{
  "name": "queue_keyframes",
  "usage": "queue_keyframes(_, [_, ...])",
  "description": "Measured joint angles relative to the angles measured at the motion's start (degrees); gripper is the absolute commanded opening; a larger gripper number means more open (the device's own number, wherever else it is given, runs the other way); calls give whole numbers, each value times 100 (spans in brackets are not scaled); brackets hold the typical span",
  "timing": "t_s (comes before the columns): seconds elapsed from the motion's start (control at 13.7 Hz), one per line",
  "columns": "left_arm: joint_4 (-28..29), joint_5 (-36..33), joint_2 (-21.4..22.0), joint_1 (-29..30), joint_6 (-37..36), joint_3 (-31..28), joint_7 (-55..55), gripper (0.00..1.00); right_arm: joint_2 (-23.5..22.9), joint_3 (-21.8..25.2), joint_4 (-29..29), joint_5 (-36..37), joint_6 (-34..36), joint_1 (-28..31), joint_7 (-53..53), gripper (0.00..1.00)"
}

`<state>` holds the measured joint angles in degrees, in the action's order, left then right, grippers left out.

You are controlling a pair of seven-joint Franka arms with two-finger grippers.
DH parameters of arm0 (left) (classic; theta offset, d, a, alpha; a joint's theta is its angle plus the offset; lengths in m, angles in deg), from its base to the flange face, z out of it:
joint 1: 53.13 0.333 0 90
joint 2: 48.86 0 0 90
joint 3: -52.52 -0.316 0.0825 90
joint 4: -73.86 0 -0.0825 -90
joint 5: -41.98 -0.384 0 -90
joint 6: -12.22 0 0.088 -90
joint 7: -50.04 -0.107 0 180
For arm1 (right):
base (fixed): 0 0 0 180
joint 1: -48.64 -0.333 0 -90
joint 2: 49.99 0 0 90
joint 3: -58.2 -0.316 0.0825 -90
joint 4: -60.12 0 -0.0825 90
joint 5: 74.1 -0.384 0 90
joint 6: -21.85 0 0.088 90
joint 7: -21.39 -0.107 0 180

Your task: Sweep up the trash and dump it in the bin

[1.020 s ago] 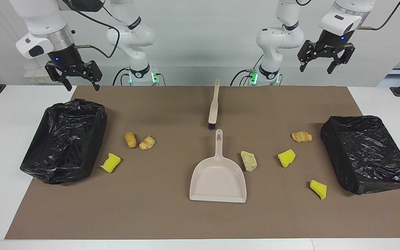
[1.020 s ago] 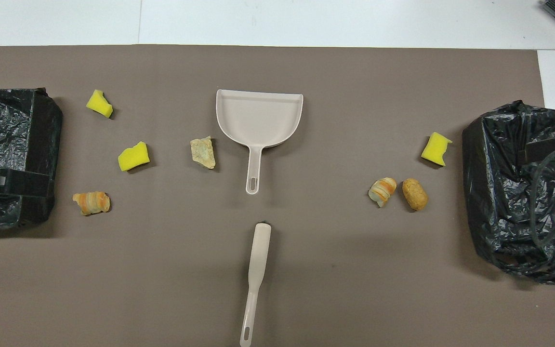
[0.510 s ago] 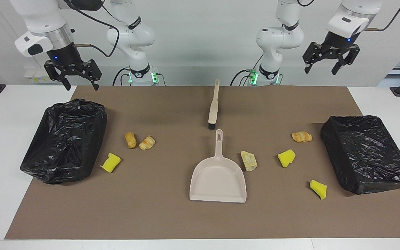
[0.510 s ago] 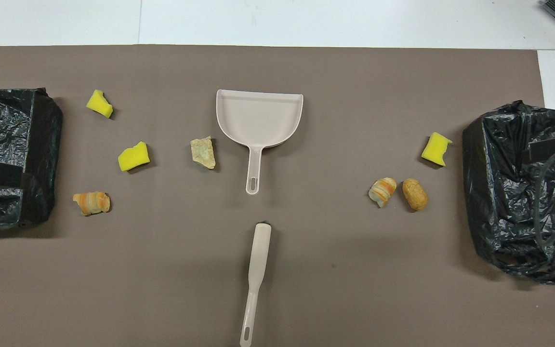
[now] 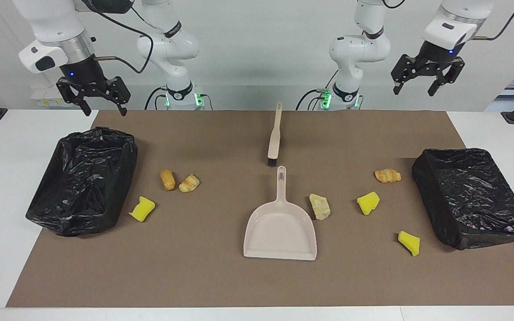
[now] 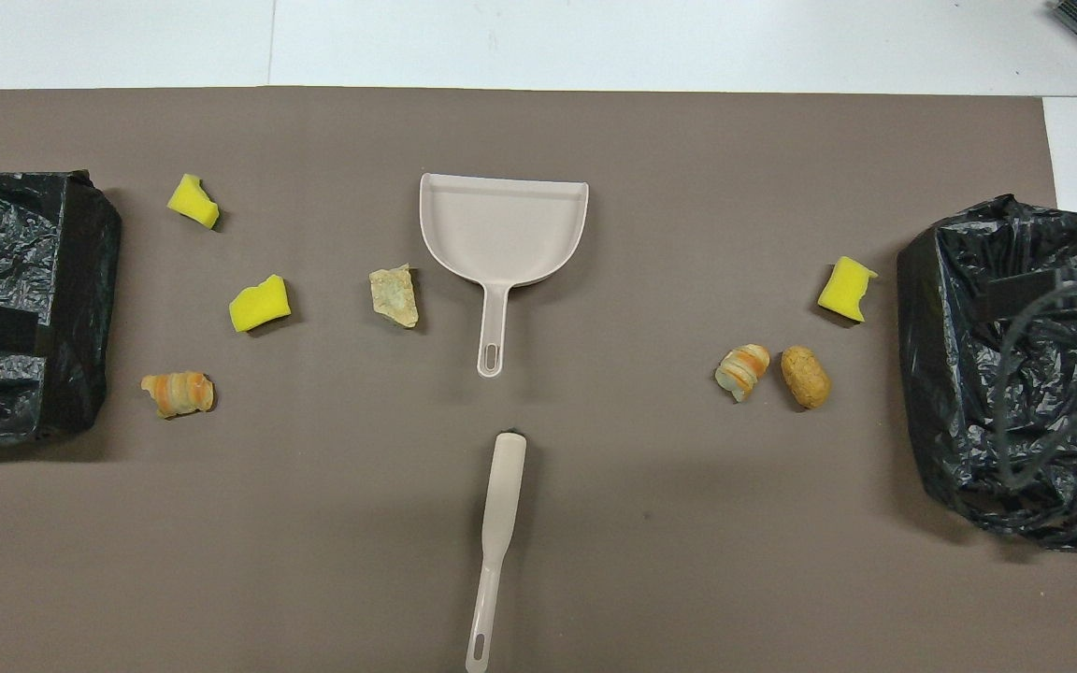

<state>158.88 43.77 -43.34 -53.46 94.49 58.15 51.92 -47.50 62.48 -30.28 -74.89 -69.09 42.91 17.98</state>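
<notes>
Since a second ago the left gripper (image 5: 429,79) has been drifting toward its own end of the table, and the right gripper (image 5: 95,97) has been lifting slightly; nothing on the brown mat (image 5: 221,281) has shifted. Both grippers are hanging empty with fingers spread apart, the left one over the black-lined bin (image 5: 473,196) at its end, the right one over the other bagged bin (image 5: 83,187).

The trash is lying scattered on the mat. Toward the right arm's end, a brown bread roll (image 5: 167,179) and a croissant bit (image 5: 189,183) are sitting just beside each other, with a yellow sponge chunk (image 5: 142,209) farther from the robots. A pale bread piece (image 5: 320,206) is lying just beside the beige dustpan (image 5: 280,232). Toward the left arm's end are lying a croissant (image 5: 387,175), a yellow sponge (image 5: 368,203) and another sponge piece (image 5: 409,242). The brush (image 5: 275,133) is lying nearer to the robots than the dustpan, bristles toward its handle.
</notes>
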Motion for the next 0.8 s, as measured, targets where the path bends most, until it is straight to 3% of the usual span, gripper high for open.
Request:
queue_keyframes(0.44, [191, 4, 117, -77, -14, 85, -11, 100, -845, -35, 214, -85, -393, -864, -1273, 100])
queue_keyframes(0.8, [1454, 8, 813, -617, 174, 195, -9, 100, -1393, -55, 193, -97, -1298, -1808, -2471, 100])
